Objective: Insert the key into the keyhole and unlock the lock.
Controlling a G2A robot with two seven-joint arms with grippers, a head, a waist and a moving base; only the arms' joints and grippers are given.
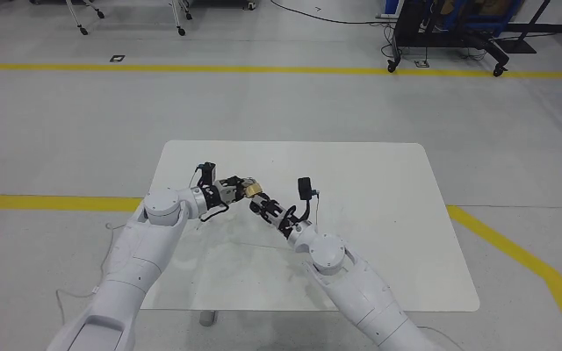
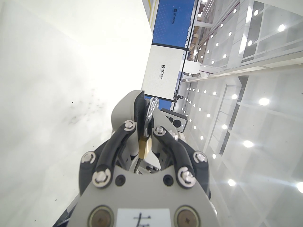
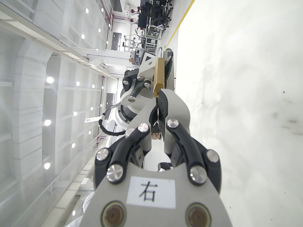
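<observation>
Room: a white table [image 1: 386,219] is being shown on a pale grey floor [image 1: 88,114] crossed by two yellow lines [image 1: 263,68]; a dark wheeled cart [image 1: 457,35] is being kept well behind the table.
Writing: one white label [image 2: 143,217] with a single dark character is being carried on the housing of the left claw [image 2: 148,109], and one like it is being carried on the housing of the right claw [image 3: 158,100]; a blue panel [image 2: 174,27] and a white panel [image 2: 163,72], each with a short line of print, are being seen far off in the left wrist view.
Count: two arms, two claws, one lock, one key, two labels and two panels are being shown.
Lock: the brass lock [image 1: 253,188] is being held over the middle of the table, between the two claw tips, with its silver shackle [image 3: 160,52] at the end away from the right claw.
Left arm: it is being held bent from the near left, with its claw closed narrowly on the lock.
Right arm: it is being held bent from the near right, angled towards the left claw, with its claw pinched narrowly on the key [image 3: 155,112].
Key: a thin silver edge is being shown between the right claw's pads, just at the bottom end of the lock; whether it is sitting in the keyhole cannot be told.
</observation>
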